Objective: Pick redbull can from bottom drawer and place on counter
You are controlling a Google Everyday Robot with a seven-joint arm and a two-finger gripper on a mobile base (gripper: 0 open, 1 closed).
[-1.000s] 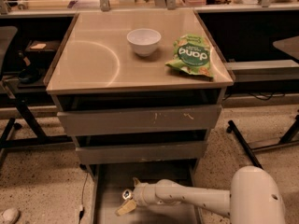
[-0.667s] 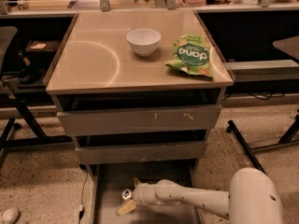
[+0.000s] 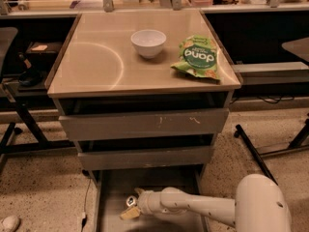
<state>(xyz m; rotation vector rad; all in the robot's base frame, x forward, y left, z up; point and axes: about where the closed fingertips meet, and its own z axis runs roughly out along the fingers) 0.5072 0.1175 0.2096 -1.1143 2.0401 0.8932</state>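
The bottom drawer (image 3: 111,187) is pulled out at floor level below the two upper drawers. The redbull can (image 3: 131,201) stands on its grey floor near the left front, with its silvery top showing. My gripper (image 3: 133,204) reaches into the drawer from the right on a white arm and sits right at the can, at its height. The counter (image 3: 96,66) is the glossy beige top of the cabinet, well above the gripper.
A white bowl (image 3: 148,42) and a green snack bag (image 3: 197,58) lie on the counter's right half. The two upper drawers (image 3: 145,124) are slightly open above the gripper. Dark side tables and metal legs (image 3: 253,151) flank the cabinet.
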